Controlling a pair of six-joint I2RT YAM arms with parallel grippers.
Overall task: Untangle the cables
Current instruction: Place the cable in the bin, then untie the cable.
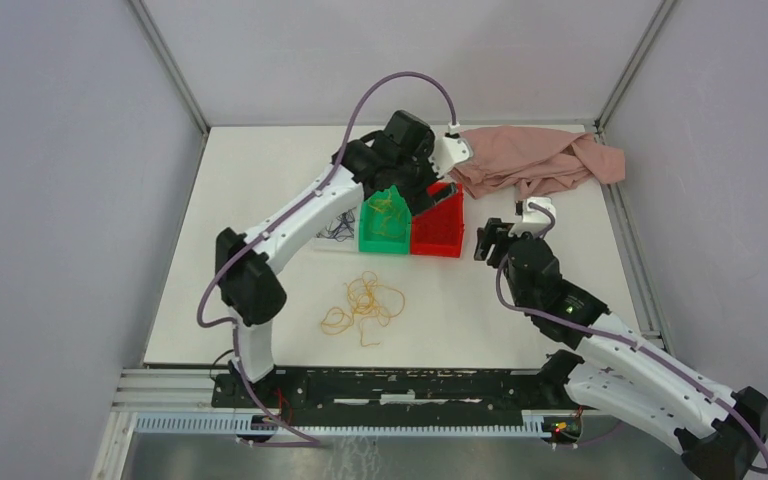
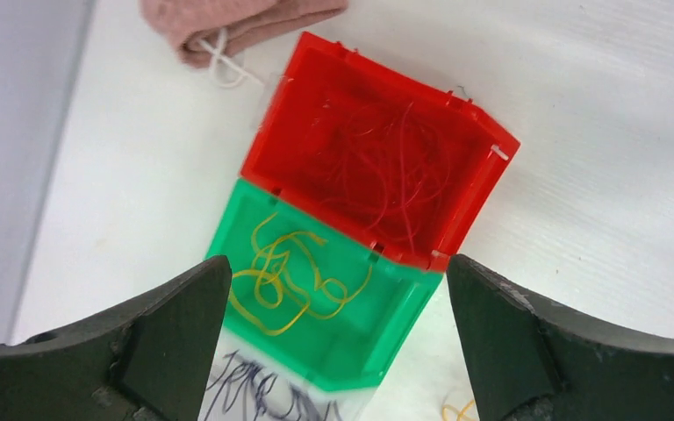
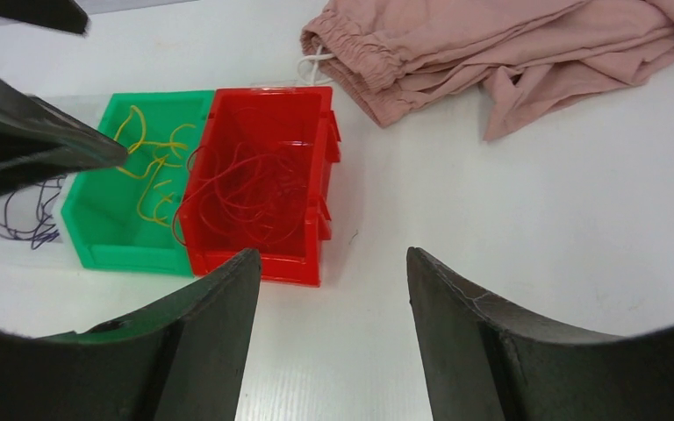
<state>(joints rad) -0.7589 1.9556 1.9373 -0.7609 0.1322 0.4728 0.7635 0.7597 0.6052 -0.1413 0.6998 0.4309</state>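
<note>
Progress: we judge it well along | red cables (image 2: 386, 167) in red bin (image 2: 483, 197), yellow cables (image 2: 281, 281) in green bin (image 2: 408, 316), dark purple cables (image 3: 22, 219) at its 9 o'clock | remaining: yellow-orange tangle (image 1: 365, 305) on the table, 6 o'clock of green bin | left gripper (image 2: 335, 263) above the bins, spread wide, empty | right gripper (image 3: 332, 253) at 3 o'clock of red bin, jaws apart, empty

Even, diffuse light from above keeps the white table (image 1: 260, 160) bright, with soft, faint shadows. Both wrist views curve at their edges, and the close dark fingers (image 2: 167, 342) look slightly out of focus.
</note>
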